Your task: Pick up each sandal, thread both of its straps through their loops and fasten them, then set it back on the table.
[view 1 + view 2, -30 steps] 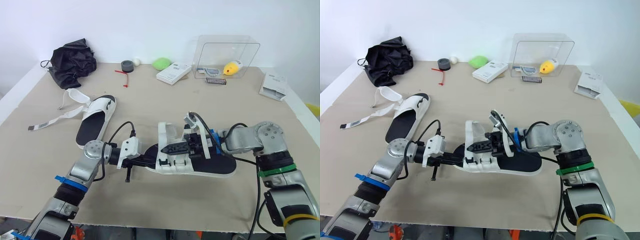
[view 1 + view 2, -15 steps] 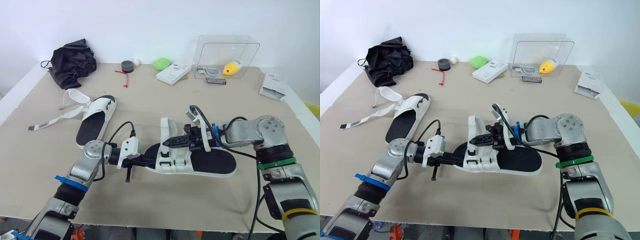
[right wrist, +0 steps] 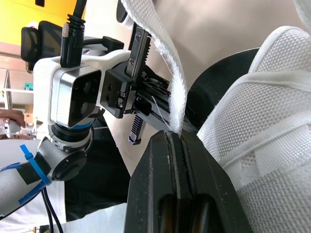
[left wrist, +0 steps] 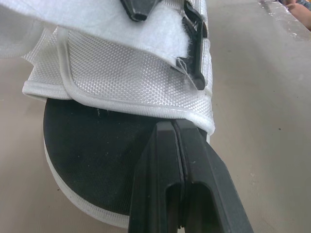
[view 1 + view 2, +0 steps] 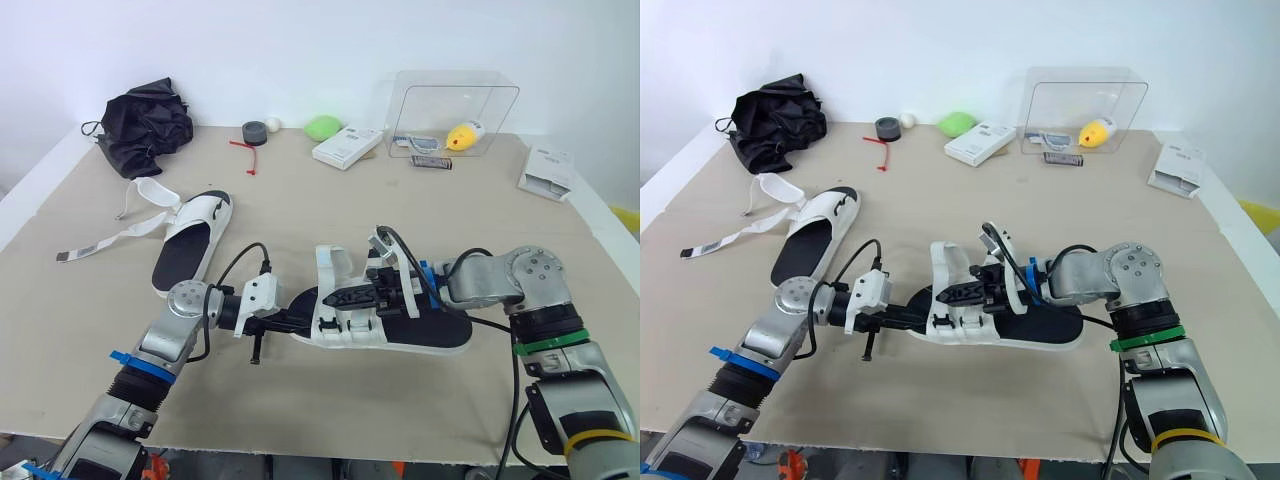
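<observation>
Over the table (image 5: 420, 220) both forearms lie level, left tool (image 5: 300, 323) pinching the sandal (image 5: 440, 331), right tool (image 5: 338, 297) its strap (image 3: 173, 92).

Sandal (image 5: 430, 322) at both grippers: matt black rubbery footbed, white coarse-woven mesh cloth upper. Strap (image 3: 171, 73) pinched in right gripper (image 3: 175, 136): white cloth, fuzzy frayed edge. Buckle loop (image 4: 197, 53) just past left gripper (image 4: 174, 125): glossy black plastic. Gripper fingers (image 4: 204, 179): smooth black plastic. Table (image 5: 350, 210) under them: matt beige, faintly rough. Beyond: clear glossy plastic box (image 5: 500, 110), crumpled black cloth (image 5: 145, 125).

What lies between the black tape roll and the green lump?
A small white ball, close beside the black tape roll, shown in both eye views.
</observation>
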`<state>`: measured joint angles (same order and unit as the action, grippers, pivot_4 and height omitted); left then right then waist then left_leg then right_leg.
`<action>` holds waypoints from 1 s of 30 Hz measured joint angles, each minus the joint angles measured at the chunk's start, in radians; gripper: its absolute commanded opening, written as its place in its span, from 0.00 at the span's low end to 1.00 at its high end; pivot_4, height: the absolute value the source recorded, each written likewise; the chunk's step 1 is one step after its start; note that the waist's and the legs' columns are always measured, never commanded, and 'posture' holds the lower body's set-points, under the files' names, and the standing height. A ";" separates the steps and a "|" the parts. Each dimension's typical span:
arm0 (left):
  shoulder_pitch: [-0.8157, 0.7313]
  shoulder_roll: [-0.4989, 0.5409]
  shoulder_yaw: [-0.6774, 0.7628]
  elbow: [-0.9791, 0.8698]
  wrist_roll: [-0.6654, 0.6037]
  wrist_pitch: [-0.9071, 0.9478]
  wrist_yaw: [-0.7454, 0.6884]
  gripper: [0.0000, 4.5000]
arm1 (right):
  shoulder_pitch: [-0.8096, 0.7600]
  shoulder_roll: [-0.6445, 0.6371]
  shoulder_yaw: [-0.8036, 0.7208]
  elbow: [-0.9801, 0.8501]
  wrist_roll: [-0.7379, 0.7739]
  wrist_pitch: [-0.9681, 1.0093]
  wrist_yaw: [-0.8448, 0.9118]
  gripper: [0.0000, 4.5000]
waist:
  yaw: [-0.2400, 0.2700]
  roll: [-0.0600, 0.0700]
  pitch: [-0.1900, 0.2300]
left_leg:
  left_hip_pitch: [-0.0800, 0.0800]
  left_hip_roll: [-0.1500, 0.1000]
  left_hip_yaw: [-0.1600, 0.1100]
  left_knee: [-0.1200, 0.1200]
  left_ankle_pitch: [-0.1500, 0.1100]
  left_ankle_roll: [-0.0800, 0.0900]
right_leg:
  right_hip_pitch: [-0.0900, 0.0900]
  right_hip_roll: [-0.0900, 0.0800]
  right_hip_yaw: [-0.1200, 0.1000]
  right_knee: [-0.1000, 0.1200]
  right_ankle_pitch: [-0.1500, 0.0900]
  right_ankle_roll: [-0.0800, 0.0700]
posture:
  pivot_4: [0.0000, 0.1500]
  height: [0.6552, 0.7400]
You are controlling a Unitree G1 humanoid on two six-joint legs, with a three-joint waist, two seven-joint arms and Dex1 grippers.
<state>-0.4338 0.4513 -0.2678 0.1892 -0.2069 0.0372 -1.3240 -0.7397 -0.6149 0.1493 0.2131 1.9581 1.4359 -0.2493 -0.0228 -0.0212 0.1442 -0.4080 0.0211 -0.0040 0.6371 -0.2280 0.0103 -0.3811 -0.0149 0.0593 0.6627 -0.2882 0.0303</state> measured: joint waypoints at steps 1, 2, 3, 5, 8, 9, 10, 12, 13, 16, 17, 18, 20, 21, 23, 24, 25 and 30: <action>0.000 0.000 0.000 0.000 0.000 0.000 0.000 0.00 | -0.003 0.000 0.000 0.002 0.000 0.002 0.000 0.01 | 0.000 0.000 0.000 | 0.000 0.000 0.000 0.000 0.000 0.000 | 0.000 0.000 0.000 0.000 0.000 0.000 | 1.00 1.00; 0.000 0.000 0.000 0.000 0.000 0.000 0.000 0.00 | -0.008 0.000 0.000 0.005 0.000 0.005 0.001 0.01 | 0.000 0.000 0.000 | 0.000 0.000 0.000 0.000 0.000 0.000 | 0.000 0.000 0.000 0.000 0.000 0.000 | 1.00 1.00; 0.000 0.000 0.000 0.000 0.000 0.000 0.000 0.00 | -0.012 0.000 0.000 0.006 0.000 0.006 0.002 0.01 | 0.000 0.000 0.000 | 0.000 0.000 0.000 0.000 0.000 0.000 | 0.000 0.000 0.000 0.000 0.000 0.000 | 1.00 1.00; 0.000 0.000 0.000 -0.001 0.000 0.000 0.000 0.00 | -0.015 0.000 0.000 0.006 0.000 0.007 0.006 0.01 | 0.000 0.000 0.000 | 0.000 0.000 0.000 0.000 0.000 0.000 | 0.000 0.000 0.000 0.000 0.000 0.000 | 1.00 1.00; 0.001 0.000 0.000 -0.002 0.000 0.002 0.002 0.00 | -0.013 -0.003 0.000 0.005 0.000 0.007 0.009 0.01 | 0.000 0.000 0.000 | 0.000 0.000 0.000 0.000 0.000 0.000 | 0.000 0.000 0.000 0.000 0.000 0.000 | 1.00 1.00; 0.003 -0.001 0.000 -0.004 0.000 0.003 0.004 0.00 | -0.004 -0.009 0.000 -0.003 0.000 0.007 0.011 0.01 | 0.000 0.000 0.000 | 0.000 0.000 0.000 0.000 0.000 0.000 | 0.000 0.000 0.000 0.000 0.000 0.000 | 1.00 1.00; 0.006 -0.001 0.000 -0.006 -0.001 0.003 0.006 0.00 | 0.007 -0.014 0.000 -0.009 0.000 0.006 0.014 0.01 | 0.000 0.000 0.000 | 0.000 0.000 0.000 0.000 0.000 0.000 | 0.000 0.000 0.000 0.000 0.000 0.000 | 1.00 1.00; 0.011 -0.001 0.000 -0.013 -0.001 0.003 0.010 0.00 | 0.035 -0.025 -0.005 -0.023 0.001 -0.008 0.024 0.01 | 0.000 0.000 0.000 | 0.000 0.000 0.000 0.000 0.000 0.000 | 0.000 0.000 0.000 0.000 0.000 0.000 | 1.00 1.00; 0.012 -0.001 0.000 -0.015 -0.001 0.004 0.011 0.00 | 0.047 -0.031 -0.008 -0.034 0.002 -0.013 0.028 0.01 | 0.001 0.000 0.000 | 0.000 0.000 0.000 0.000 0.000 0.000 | 0.000 0.000 0.000 0.000 0.000 0.000 | 1.00 1.00; 0.018 -0.001 0.000 -0.022 -0.002 0.004 0.013 0.00 | 0.092 -0.054 -0.019 -0.072 0.012 -0.034 0.027 0.01 | 0.001 0.000 0.000 | 0.000 0.000 0.000 0.000 -0.001 0.001 | 0.000 0.000 0.000 -0.001 0.000 0.001 | 1.00 1.00; 0.019 -0.001 0.000 -0.023 -0.002 0.005 0.013 0.00 | 0.112 -0.058 -0.028 -0.077 0.015 -0.046 0.022 0.01 | 0.001 0.000 -0.001 | 0.000 0.000 0.000 0.000 -0.001 0.002 | 0.001 0.000 0.000 -0.002 -0.001 0.001 | 1.00 1.00; 0.019 -0.001 0.000 -0.023 -0.002 0.005 0.013 0.00 | 0.120 -0.058 -0.030 -0.077 0.017 -0.051 0.017 0.01 | 0.001 0.000 -0.001 | 0.000 0.000 0.001 0.000 -0.001 0.002 | 0.001 0.000 0.000 -0.002 -0.001 0.001 | 1.00 1.00; 0.019 -0.001 0.000 -0.023 -0.002 0.007 0.014 0.00 | 0.124 -0.058 -0.031 -0.078 0.020 -0.061 0.005 0.01 | 0.001 0.001 -0.001 | 0.000 0.000 0.001 0.000 -0.001 0.002 | 0.001 0.000 0.001 -0.002 -0.001 0.001 | 1.00 1.00; 0.019 -0.001 0.000 -0.023 -0.002 0.008 0.014 0.00 | 0.124 -0.055 -0.031 -0.079 0.020 -0.064 -0.006 0.01 | 0.001 0.000 -0.001 | 0.000 0.000 0.001 0.000 -0.001 0.002 | 0.001 0.000 0.001 -0.002 -0.001 0.001 | 1.00 1.00; 0.019 -0.001 0.000 -0.023 -0.002 0.010 0.014 0.00 | 0.124 -0.050 -0.030 -0.080 0.020 -0.070 -0.030 0.01 | 0.001 0.000 -0.002 | 0.000 0.000 0.001 0.000 -0.001 0.002 | 0.001 0.000 0.001 -0.002 -0.001 0.001 | 1.00 1.00; 0.019 -0.001 0.000 -0.023 -0.002 0.012 0.014 0.00 | 0.124 -0.049 -0.029 -0.080 0.020 -0.073 -0.044 0.01 | 0.001 0.001 -0.002 | 0.000 0.000 0.001 0.000 -0.001 0.002 | 0.001 0.000 0.001 -0.002 -0.001 0.001 | 1.00 1.00; 0.019 -0.001 0.000 -0.023 -0.002 0.013 0.014 0.00 | 0.124 -0.046 -0.028 -0.080 0.020 -0.075 -0.056 0.01 | 0.001 0.001 -0.002 | 0.000 0.000 0.001 0.000 -0.001 0.002 | 0.001 0.000 0.000 -0.002 -0.001 0.001 | 1.00 1.00; 0.019 -0.001 0.000 -0.024 -0.002 0.015 0.014 0.00 | 0.119 -0.038 -0.008 -0.080 0.020 -0.084 -0.098 0.01 | 0.001 0.001 -0.003 | 0.000 0.000 0.001 0.000 -0.001 0.002 | 0.001 0.000 0.001 -0.002 -0.001 0.001 | 1.00 1.00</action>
<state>-0.4149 0.4505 -0.2678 0.1655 -0.2092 0.0520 -1.3096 -0.6206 -0.6532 0.1411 0.1331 1.9782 1.3518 -0.3470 -0.0223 -0.0206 0.1415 -0.4078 0.0208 -0.0033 0.6366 -0.2293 0.0123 -0.3802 -0.0152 0.0599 0.6608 -0.2887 0.0310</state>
